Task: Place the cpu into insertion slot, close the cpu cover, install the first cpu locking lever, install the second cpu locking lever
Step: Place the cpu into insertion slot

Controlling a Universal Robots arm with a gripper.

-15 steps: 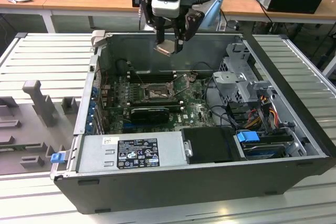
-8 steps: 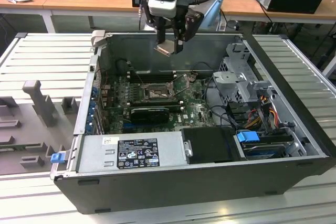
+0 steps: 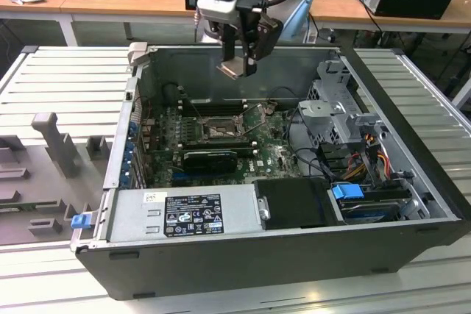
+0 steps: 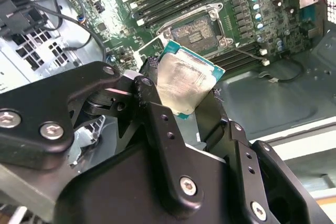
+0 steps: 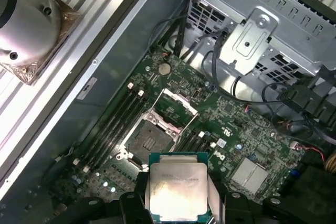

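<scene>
Gripper [image 3: 241, 65] is clamped on the chip [image 4: 184, 77], gripping its edges and holding it in the air above the open computer case [image 3: 294, 255]. The chip is a flat square with a dull, smudged silver top and a green rim. The socket [image 5: 149, 141] on the motherboard [image 5: 236, 129] is bare, with its cover [image 5: 176, 109] flipped up.

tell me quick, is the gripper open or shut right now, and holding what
Gripper: jaws shut on the cpu, held in the air above the insertion slot.
</scene>
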